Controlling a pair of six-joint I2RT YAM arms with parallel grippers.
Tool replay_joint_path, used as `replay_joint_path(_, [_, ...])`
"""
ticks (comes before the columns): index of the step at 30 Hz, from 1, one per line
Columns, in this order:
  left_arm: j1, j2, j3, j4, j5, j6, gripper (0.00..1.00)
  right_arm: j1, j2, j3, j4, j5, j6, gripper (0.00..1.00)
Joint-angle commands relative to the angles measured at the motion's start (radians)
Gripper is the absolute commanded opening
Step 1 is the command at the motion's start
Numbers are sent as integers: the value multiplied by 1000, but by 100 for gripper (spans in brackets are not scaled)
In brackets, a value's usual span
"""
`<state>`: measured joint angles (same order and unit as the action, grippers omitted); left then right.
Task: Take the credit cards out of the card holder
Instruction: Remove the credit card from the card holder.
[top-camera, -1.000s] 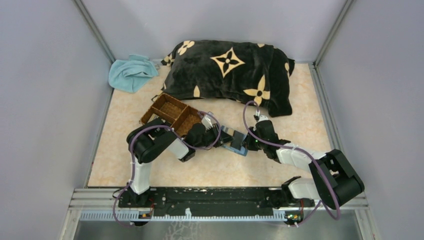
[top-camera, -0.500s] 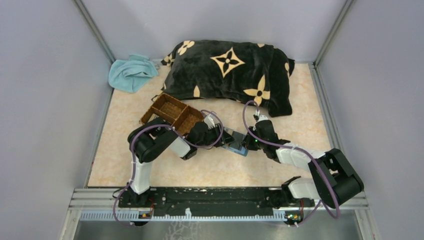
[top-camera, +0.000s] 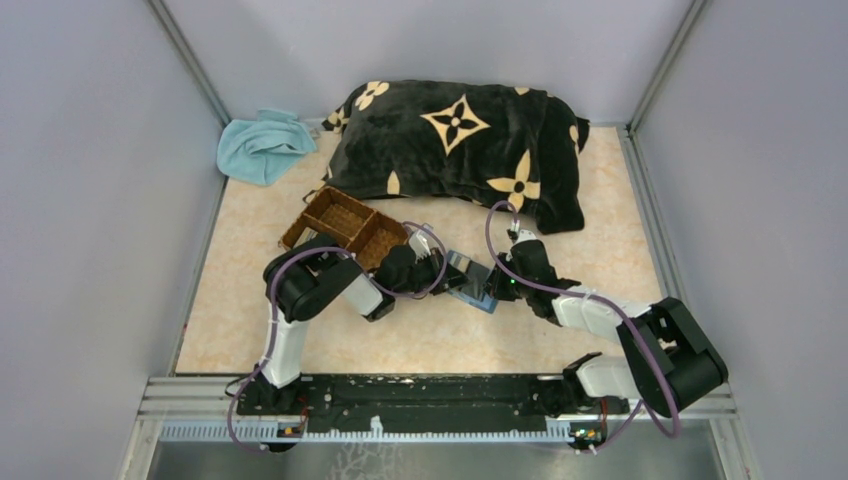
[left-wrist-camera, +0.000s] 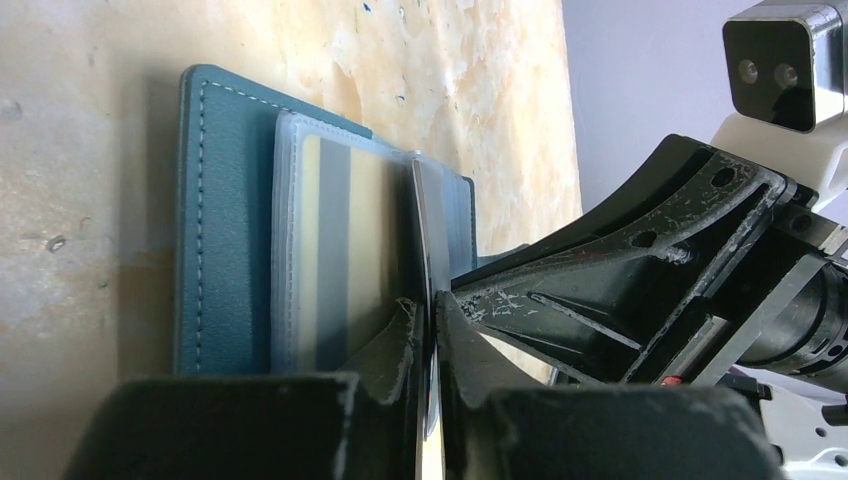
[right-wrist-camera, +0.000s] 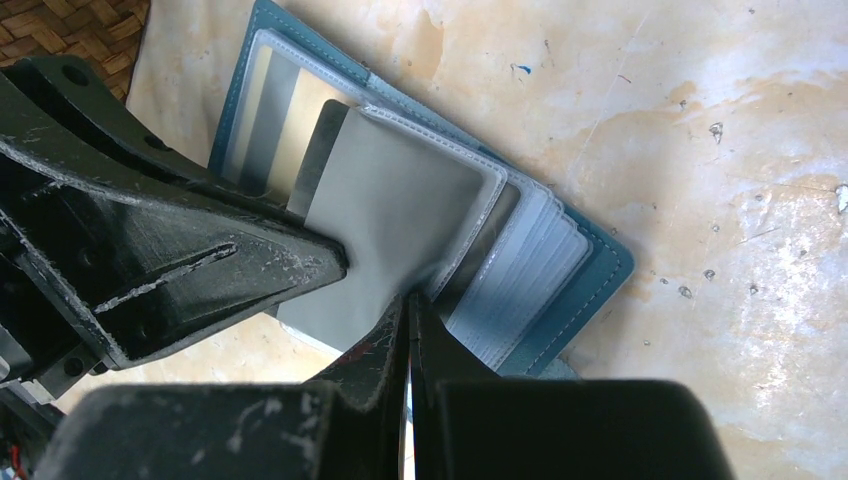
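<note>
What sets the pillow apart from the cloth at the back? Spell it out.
The pillow is black with tan flower motifs; the cloth is plain light blue. The pillow is far larger and plump; the cloth is small and crumpled. Both are soft fabric.

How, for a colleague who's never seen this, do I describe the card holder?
In front of the big black flowered pillow, just right of the brown woven tray, lies the card holder. It is a flat teal-blue wallet, open with clear card sleeves showing, unlike the crumpled pale-blue cloth far left.
</note>
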<state>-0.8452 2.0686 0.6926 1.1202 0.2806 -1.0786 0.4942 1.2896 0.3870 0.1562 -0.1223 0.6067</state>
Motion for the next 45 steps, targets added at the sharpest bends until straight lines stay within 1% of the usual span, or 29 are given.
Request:
replay_joint_path(1, [-99, 16, 0, 117, 282, -103, 9, 14, 65, -40, -119, 13, -1, 0])
replay_joint_path(5, [-75, 5, -34, 146, 285, -111, 8, 14, 66, -40, -119, 16, -1, 0])
replay_joint_path(11, [-49, -9, -71, 149, 260, -117, 19, 14, 70, -38, -121, 17, -1, 0])
replay_joint_path(15, [-36, -12, -82, 171, 266, -127, 24, 14, 70, -38, -122, 19, 0, 0])
replay_joint_path(17, [-30, -13, -90, 180, 267, -131, 25, 14, 70, -38, -124, 22, 1, 0])
replay_joint_path(19, [-22, -17, -99, 185, 267, -132, 23, 14, 71, -37, -124, 25, 4, 0])
replay_joint_path(26, [2, 0, -138, 237, 262, -153, 12, 14, 80, -34, -124, 26, 4, 0])
replay_joint_path(32, [11, 26, -159, 293, 270, -185, 11, 14, 85, -32, -127, 32, 6, 0])
replay_joint_path(37, [17, 15, -176, 292, 268, -178, 15, 14, 90, -28, -134, 41, 11, 0])
replay_joint_path(40, [20, 14, -178, 285, 269, -176, 15, 14, 73, -28, -138, 39, 11, 0])
replay_joint_path(43, [21, 24, -172, 280, 272, -181, 13, 14, 32, -19, -164, 40, 4, 0])
replay_joint_path(44, [21, 30, -171, 282, 273, -187, 12, 14, 14, -14, -174, 41, 3, 0])
replay_joint_path(45, [21, 32, -174, 283, 265, -193, 9, 14, -2, -11, -186, 43, 1, 0])
